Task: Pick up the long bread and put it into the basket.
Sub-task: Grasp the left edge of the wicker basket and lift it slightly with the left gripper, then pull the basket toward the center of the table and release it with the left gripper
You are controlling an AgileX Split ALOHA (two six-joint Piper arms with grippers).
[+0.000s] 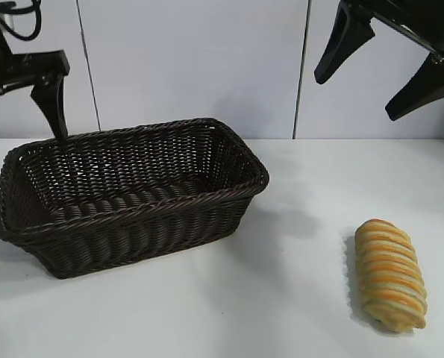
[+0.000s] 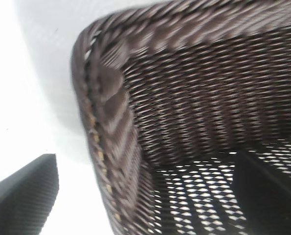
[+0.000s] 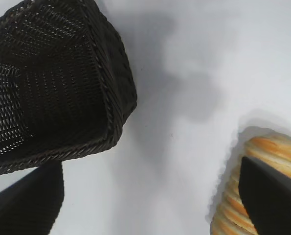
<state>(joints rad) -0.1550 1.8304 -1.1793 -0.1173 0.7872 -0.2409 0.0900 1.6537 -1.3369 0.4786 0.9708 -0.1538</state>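
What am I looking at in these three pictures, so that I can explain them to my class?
It is a robot with two arms at a white table. One picture faces the arms from outside; the other two come from cameras on each wrist. On the table stand a dark wicker basket and, apart from it, a striped long bread. The left tool hangs at the basket's far left corner; its wrist camera looks into that corner. The right tool hovers high above the bread, which shows in its wrist picture. Both tools are open, and nothing is held. The basket has nothing in it.
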